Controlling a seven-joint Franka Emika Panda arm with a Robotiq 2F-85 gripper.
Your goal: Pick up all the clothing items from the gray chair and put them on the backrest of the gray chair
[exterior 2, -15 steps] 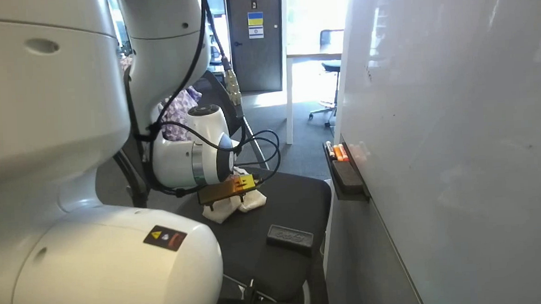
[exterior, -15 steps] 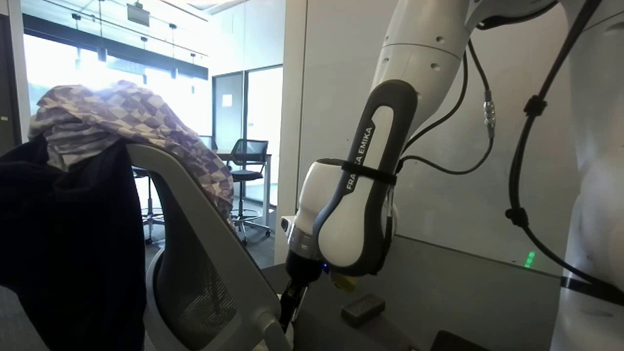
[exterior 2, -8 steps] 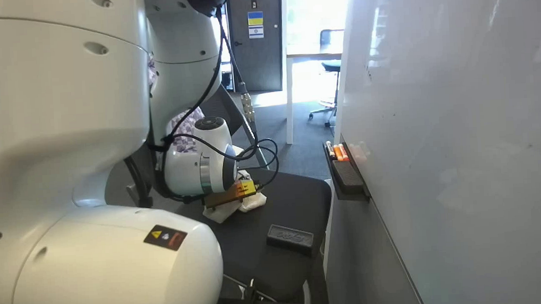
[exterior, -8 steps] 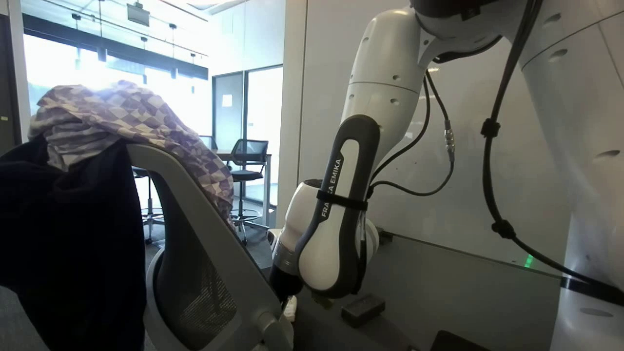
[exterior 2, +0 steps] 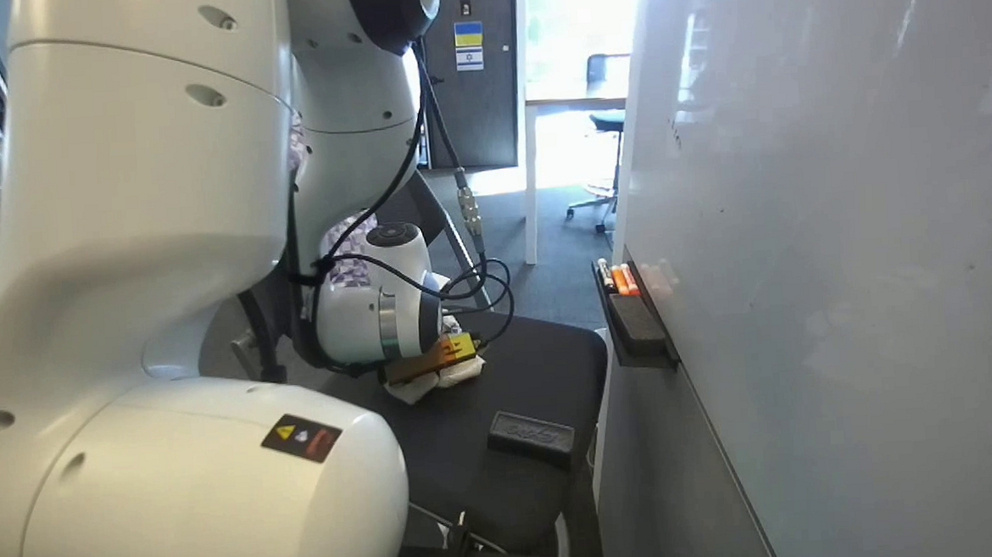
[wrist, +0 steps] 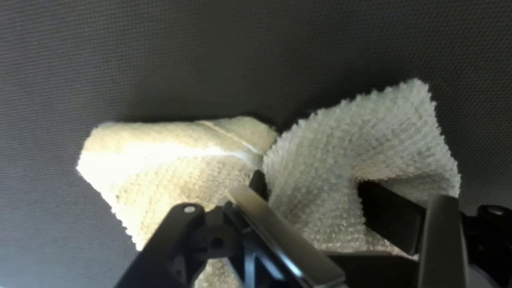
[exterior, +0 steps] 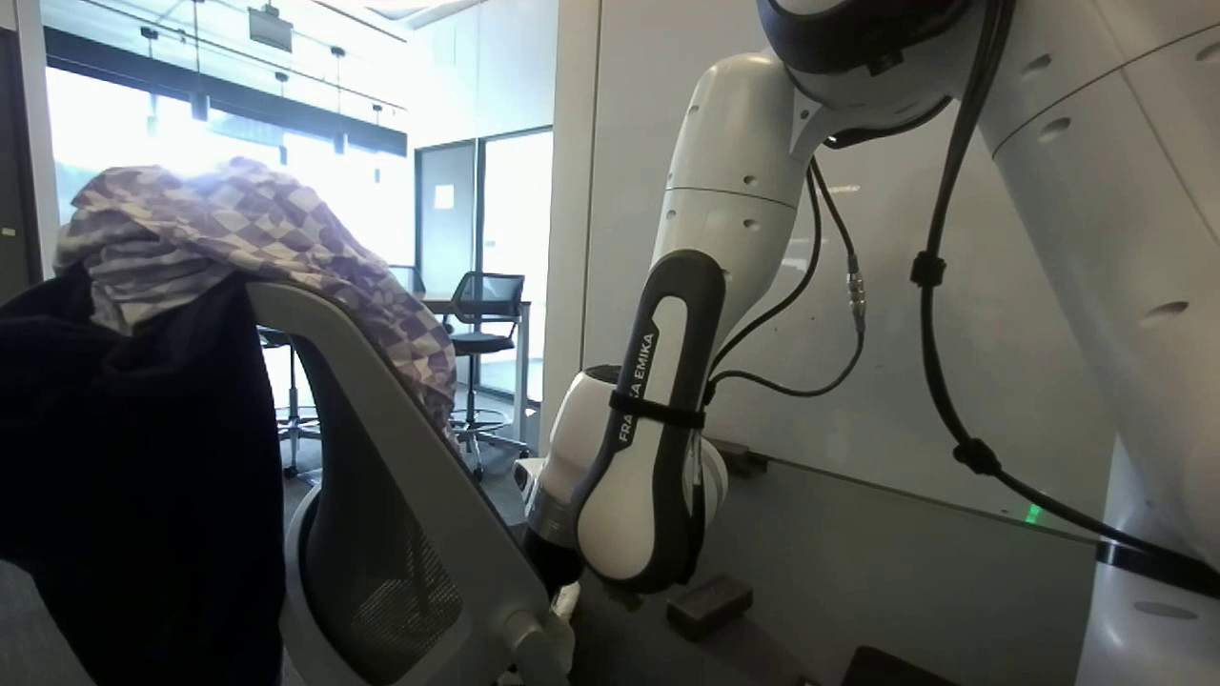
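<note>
In the wrist view a pale ribbed cloth [wrist: 340, 152], cream on its left part, lies on the seat of the gray chair [exterior 2: 543, 361]. My gripper [wrist: 312, 190] is down at it, fingers apart, with a bulge of cloth between them. The left finger [wrist: 276, 224] presses into a crease; the right fingertip enters a fold. Whether the cloth is firmly pinched cannot be seen. A purple checked garment [exterior: 276, 219] and dark clothing [exterior: 143, 457] hang over the backrest [exterior: 381, 391]. In both exterior views the fingertips are hidden, by the chair frame or the wrist.
A black eraser block [exterior 2: 531, 438] lies on the seat beside the cloth. The whiteboard [exterior 2: 817, 253] rises along one side of the chair, carrying a ledge with markers [exterior 2: 619, 279] and another eraser [exterior 2: 637, 322]. The backrest's frame stands close to the wrist.
The arm has come down and toward the backrest. The fingers have drawn closer together, and the cloth's outer edges have pulled slightly inward. The clothes on the backrest have not moved.
</note>
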